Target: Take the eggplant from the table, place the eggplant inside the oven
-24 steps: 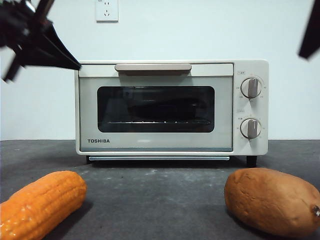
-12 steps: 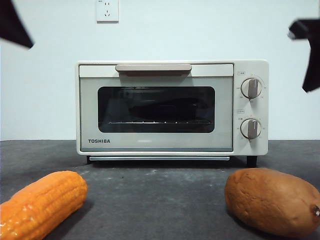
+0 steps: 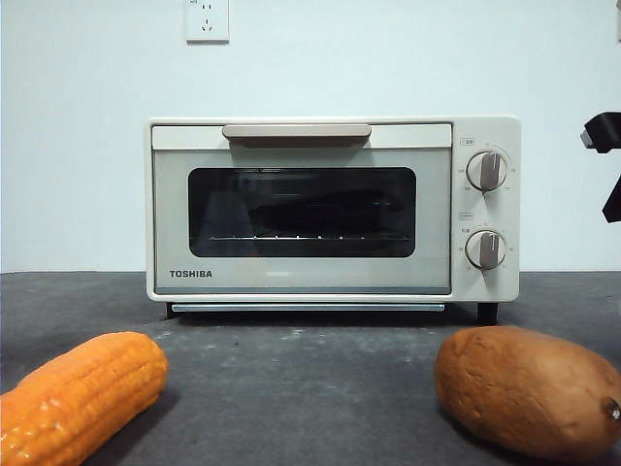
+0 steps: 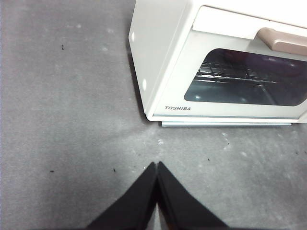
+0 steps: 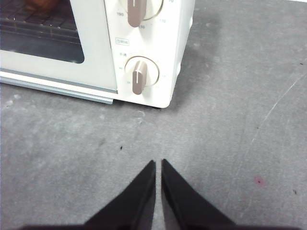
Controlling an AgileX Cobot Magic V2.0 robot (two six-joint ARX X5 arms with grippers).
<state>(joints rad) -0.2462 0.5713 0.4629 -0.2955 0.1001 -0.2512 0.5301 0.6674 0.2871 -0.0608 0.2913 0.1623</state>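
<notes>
Glossy dark purple eggplant (image 3: 325, 209) is seen lying inside cream-white boxy oven (image 3: 335, 209), door shut. Left end effector (image 4: 157, 167) and right end effector (image 5: 158, 165) are closed, empty, over grey tabletop (image 3: 310, 379). Task is judged complete.

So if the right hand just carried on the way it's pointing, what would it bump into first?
Probably the cream-white boxy toaster oven. The right hand, jaws shut, points across bare dark grey table toward the oven's corner by the lower round beige knob. It angles downward, though, so it might meet the table first.
</notes>
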